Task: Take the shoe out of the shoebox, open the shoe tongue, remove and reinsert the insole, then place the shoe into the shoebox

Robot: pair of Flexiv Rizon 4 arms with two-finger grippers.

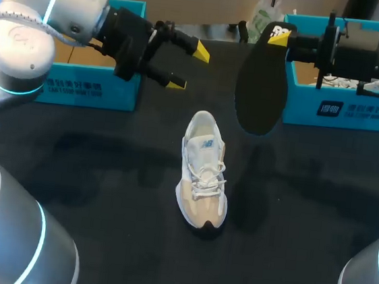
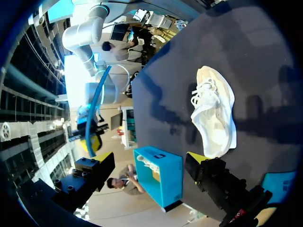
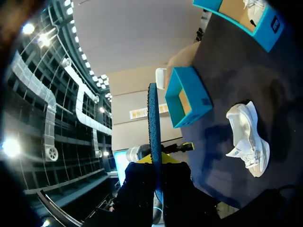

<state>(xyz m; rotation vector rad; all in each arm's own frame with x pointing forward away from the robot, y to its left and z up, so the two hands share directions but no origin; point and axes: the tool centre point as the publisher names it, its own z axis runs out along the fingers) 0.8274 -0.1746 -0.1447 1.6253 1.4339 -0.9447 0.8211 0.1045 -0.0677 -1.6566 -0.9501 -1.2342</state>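
Right claw (image 1: 284, 37): closed on the white-logoed heel end of the insole (image 1: 262, 82), one finger on each face; nothing else in its grasp
Insole: black, hanging toe-down in the air, apart from the shoe and off to the shoe's right; the right wrist view shows it edge-on between the fingers; gripping the heel probably leaves the toe free to go into the shoe first
Left claw (image 1: 189, 67): fingers spread wide, holding nothing; it hovers over the worktop (image 1: 105, 174) beyond the shoe, near the left shoebox (image 1: 90, 87); likely set there to come down and steady the shoe or hold the tongue back
Shoe (image 1: 203, 174): white and tan, upright on its sole mid-worktop, toe toward the robot, mouth facing up; neither claw touches it; this pose suits a drop from above
Left shoebox: open top, brown inside, seemingly empty
Right shoebox (image 1: 345, 107): open, something white inside, perhaps another shoe
Stage, as I judge it: insole out, reinsertion due, boxing the shoe not yet done
Risk: the limp insole could buckle at the collar unless the shoe is braced
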